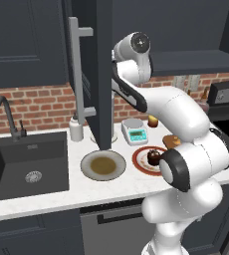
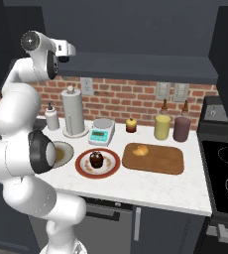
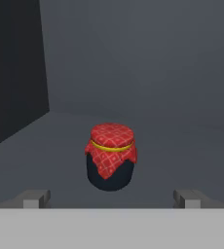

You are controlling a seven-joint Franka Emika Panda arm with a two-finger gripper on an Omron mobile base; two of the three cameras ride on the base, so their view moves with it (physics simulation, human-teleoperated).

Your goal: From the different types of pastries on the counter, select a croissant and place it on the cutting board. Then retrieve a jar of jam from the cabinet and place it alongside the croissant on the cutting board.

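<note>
Arm raised high, elbow bent, hand reaching into open cabinet (image 1: pixel 94 74) above table (image 2: pixel 160 191). Fingers (image 3: pixel 36 198) spread wide apart, holding nothing. Jar of jam (image 3: pixel 111 156) upright on grey cabinet shelf, ahead of fingers, centred between them, not touching; free shelf room all round, dark side wall well off to one side. Jar dark, rounded, red checked cloth cap tied with yellow band. Croissant (image 2: pixel 141 150) golden, on brown wooden cutting board (image 2: pixel 158 161); rest of board bare. Dark muffin (image 2: pixel 96 159) on red-rimmed plate (image 2: pixel 81 166) beside board.

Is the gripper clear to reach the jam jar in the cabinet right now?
Probably yes. The jar of jam stands upright on the bare cabinet shelf, centred ahead of the open gripper, with nothing between them.
</note>
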